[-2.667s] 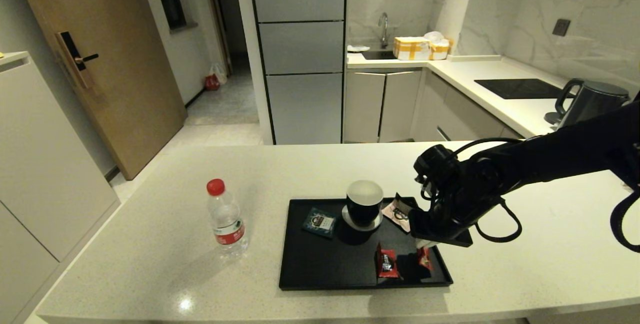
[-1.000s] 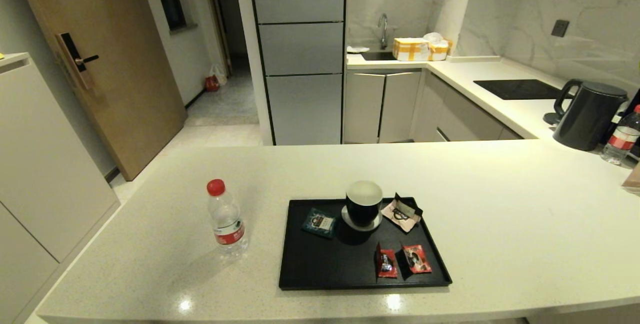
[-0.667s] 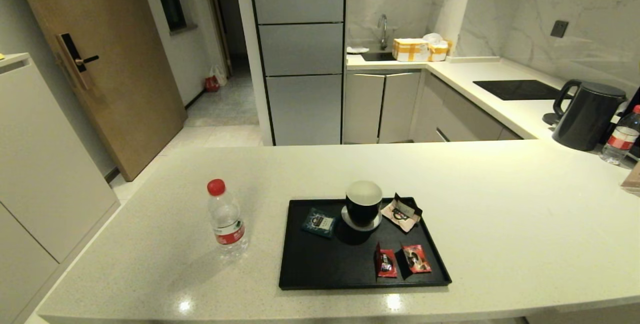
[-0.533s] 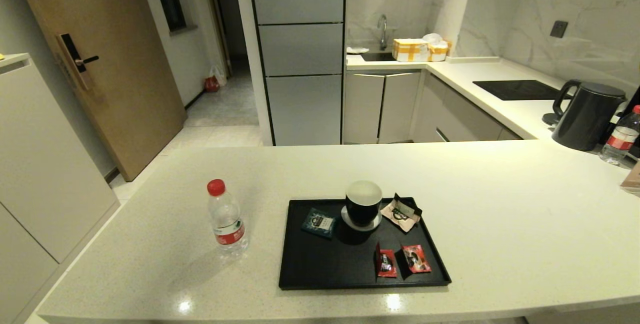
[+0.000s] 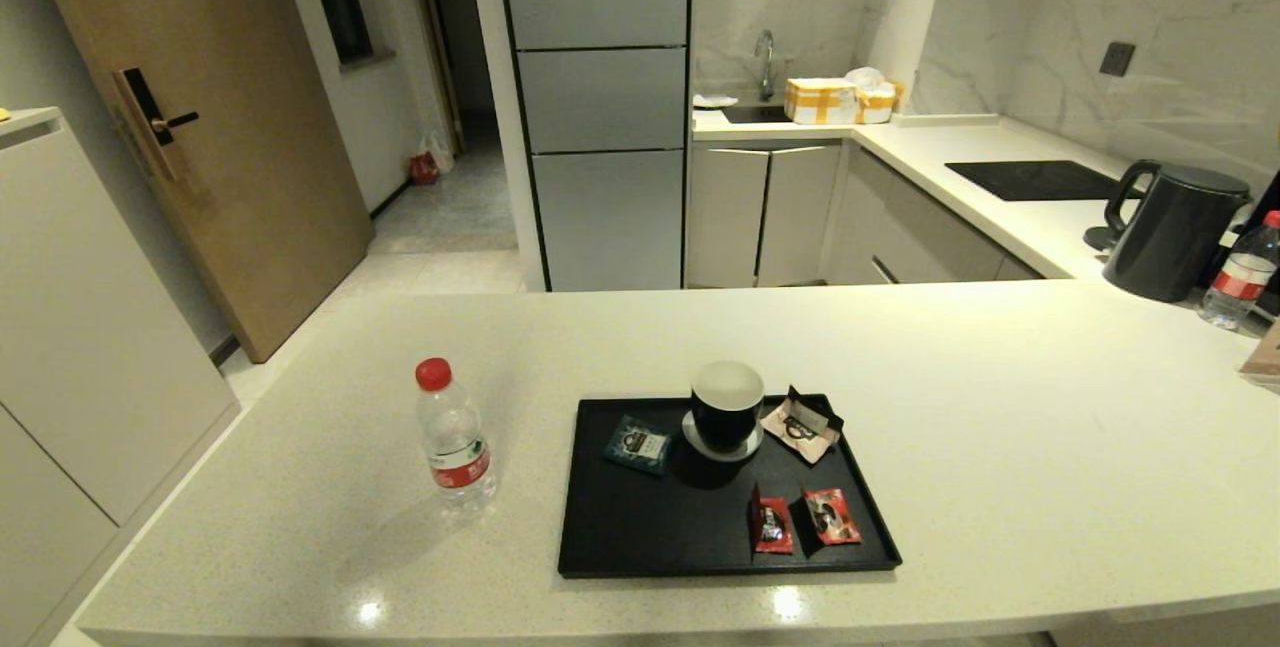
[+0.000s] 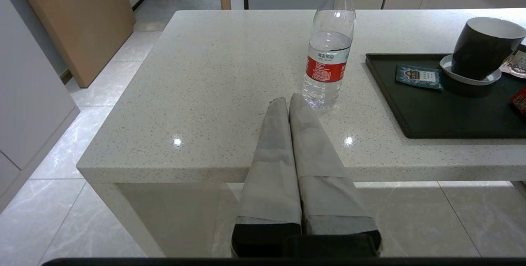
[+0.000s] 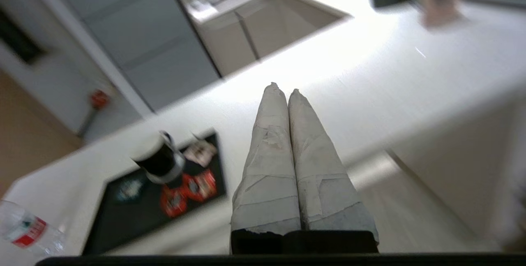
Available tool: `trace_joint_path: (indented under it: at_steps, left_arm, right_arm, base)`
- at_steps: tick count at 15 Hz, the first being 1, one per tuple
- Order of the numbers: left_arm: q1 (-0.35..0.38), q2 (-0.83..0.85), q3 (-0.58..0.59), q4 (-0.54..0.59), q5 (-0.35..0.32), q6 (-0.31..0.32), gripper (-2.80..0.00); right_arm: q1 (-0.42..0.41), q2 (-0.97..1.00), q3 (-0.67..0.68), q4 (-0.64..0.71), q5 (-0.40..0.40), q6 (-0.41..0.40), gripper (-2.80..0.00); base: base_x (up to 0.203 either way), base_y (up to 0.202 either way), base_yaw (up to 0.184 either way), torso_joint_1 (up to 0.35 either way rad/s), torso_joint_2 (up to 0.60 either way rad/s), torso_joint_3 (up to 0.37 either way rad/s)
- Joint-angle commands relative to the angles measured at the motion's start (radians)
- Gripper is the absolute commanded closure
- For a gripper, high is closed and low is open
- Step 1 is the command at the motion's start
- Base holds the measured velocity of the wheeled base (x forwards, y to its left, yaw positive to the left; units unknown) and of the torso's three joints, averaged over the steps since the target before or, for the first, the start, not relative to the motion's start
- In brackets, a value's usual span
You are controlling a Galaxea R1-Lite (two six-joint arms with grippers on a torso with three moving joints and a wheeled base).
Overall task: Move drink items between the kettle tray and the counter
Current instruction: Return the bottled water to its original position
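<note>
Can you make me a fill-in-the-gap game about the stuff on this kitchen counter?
1. The water bottle standing on the counter has a cap coloured ____.
2. The black mug stands on the black ____.
3. The number of red sachets lying on the tray is ____.
4. The teal sachet lies on the mug's ____ side in the head view.

Missing words: red; tray; two; left
</note>
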Motion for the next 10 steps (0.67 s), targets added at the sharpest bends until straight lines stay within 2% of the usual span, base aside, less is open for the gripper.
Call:
trace_joint_path:
  at_steps: [1,3,5,7,8,10]
  left_arm:
    - [0.0,0.0,0.002,0.0,0.002,-0.002,0.0]
    - [0.0,0.0,0.002,0.0,0.0,-0.001,0.0]
    - [0.0,0.0,0.002,0.0,0.002,-0.002,0.0]
    - [0.0,0.0,0.002,0.0,0.0,0.0,0.0]
    - [0.0,0.0,0.0,0.0,0.0,0.0,0.0]
    - [0.0,0.0,0.002,0.0,0.0,0.0,0.0]
  right_arm:
    - [-0.002,-0.026,0.237,-0.41,0.067,-0.038,0.0]
    - [-0.003,-0.026,0.463,-0.612,0.135,-0.134,0.0]
    - [-0.003,-0.025,0.707,-0.788,0.178,-0.285,0.0]
    - [-0.003,-0.024,0.808,-0.755,0.224,-0.372,0.0]
    - [-0.004,-0.023,0.797,-0.708,0.266,-0.408,0.0]
    - [-0.004,-0.023,0.791,-0.7,0.281,-0.415,0.0]
  base:
    - [0.0,0.0,0.0,0.0,0.0,0.0]
    - [0.0,0.0,0.0,0.0,0.0,0.0]
    - [0.0,0.0,0.0,0.009,-0.01,-0.01]
    - [0.0,0.0,0.0,0.011,-0.01,-0.007]
    - [0.0,0.0,0.0,0.035,-0.02,-0.015]
    - [0.0,0.0,0.0,0.0,0.0,0.0]
